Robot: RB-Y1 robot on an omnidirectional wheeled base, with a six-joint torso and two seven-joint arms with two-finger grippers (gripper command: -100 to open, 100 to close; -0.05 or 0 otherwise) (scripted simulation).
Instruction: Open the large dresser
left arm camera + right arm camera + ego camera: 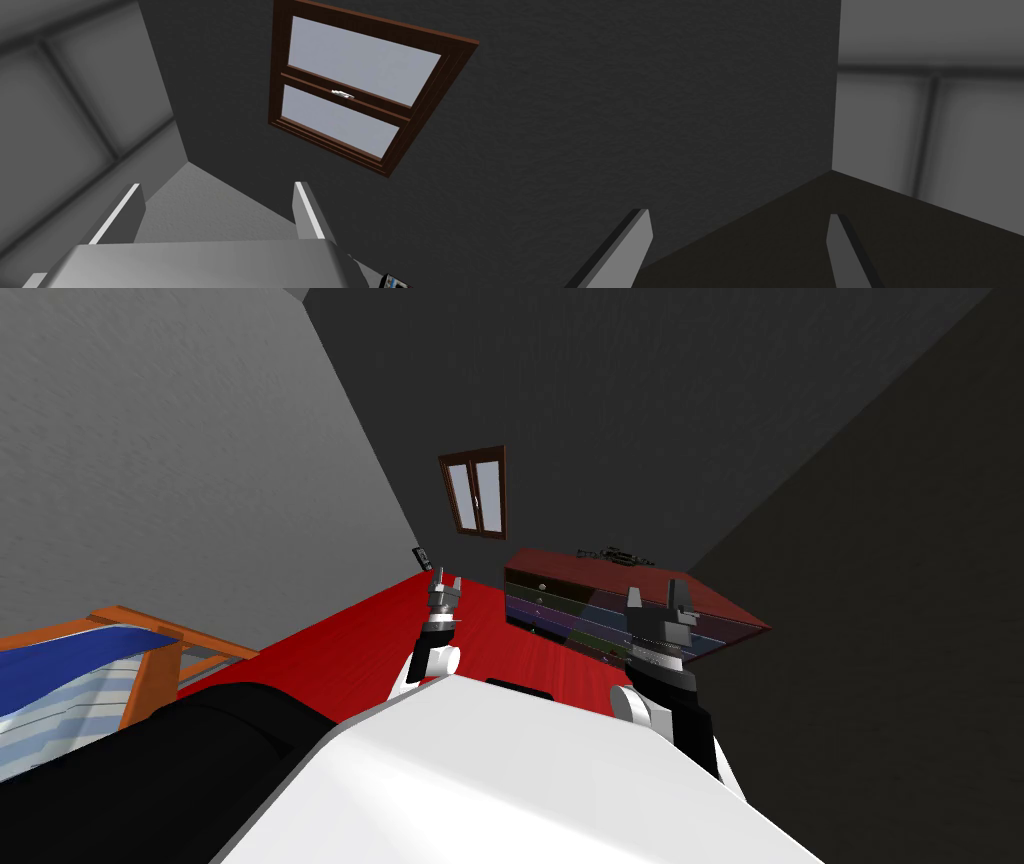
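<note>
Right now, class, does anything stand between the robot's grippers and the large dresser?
Nothing visible does. The dresser stands ahead on the red floor. The open right gripper is raised in line with it, and the open left gripper is off to its side.

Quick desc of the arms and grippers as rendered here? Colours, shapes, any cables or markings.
Both arms have white rounded joint shells, black forearm links and a light ribbed band at the wrist. The left gripper and right gripper each have a boxy grey-to-dark body with two thin, flat, light grey blade fingers. No cables or markings visible.
</note>
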